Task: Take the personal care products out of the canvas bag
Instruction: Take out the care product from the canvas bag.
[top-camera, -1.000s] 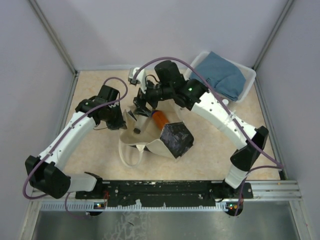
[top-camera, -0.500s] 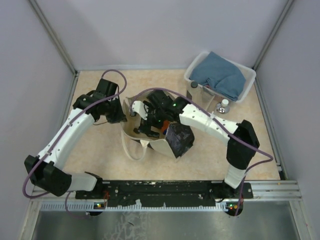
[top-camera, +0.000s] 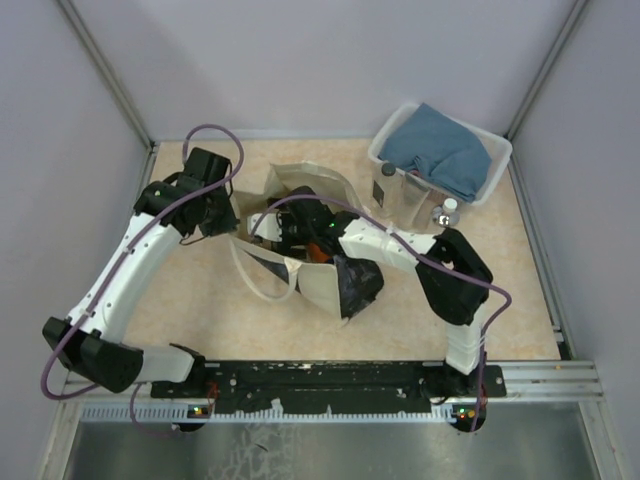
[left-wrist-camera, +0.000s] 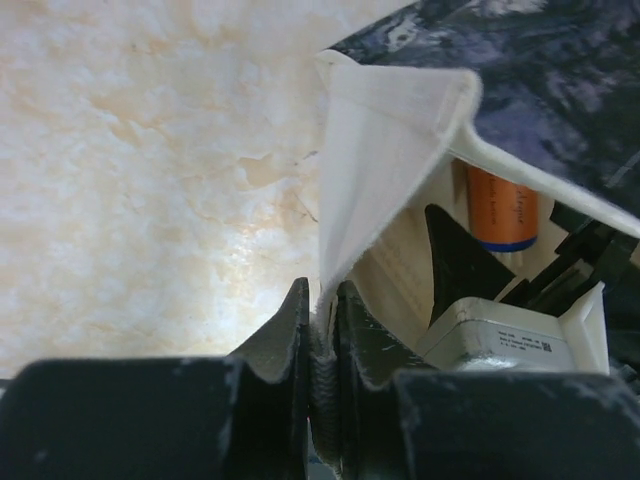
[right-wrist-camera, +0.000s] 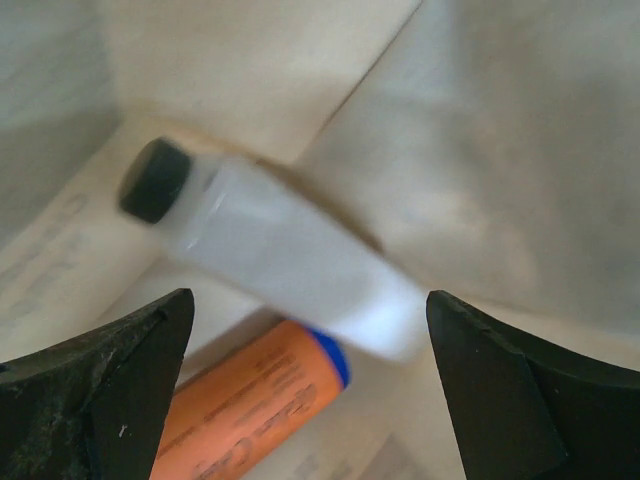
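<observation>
The cream canvas bag (top-camera: 318, 285) lies mid-table with its dark printed panel (top-camera: 357, 283) at the right and its mouth held open. My left gripper (top-camera: 234, 227) is shut on the bag's cream rim (left-wrist-camera: 345, 220). My right gripper (top-camera: 287, 230) reaches inside the bag; its fingers stand wide open and empty (right-wrist-camera: 308, 300). Between them lie a pale bottle with a dark cap (right-wrist-camera: 280, 255) and, under it, an orange bottle with a blue end (right-wrist-camera: 250, 410). The orange bottle also shows in the left wrist view (left-wrist-camera: 500, 210). Two small bottles (top-camera: 385, 187) (top-camera: 447, 212) stand on the table outside the bag.
A white plastic basket (top-camera: 497, 150) holding a folded blue cloth (top-camera: 440, 150) sits at the back right, just behind the two standing bottles. Grey walls close in the table at the left, back and right.
My right gripper has come down from above the bag's far side into the bag. My left gripper has pulled the rim towards the back left, opening the mouth wider.
</observation>
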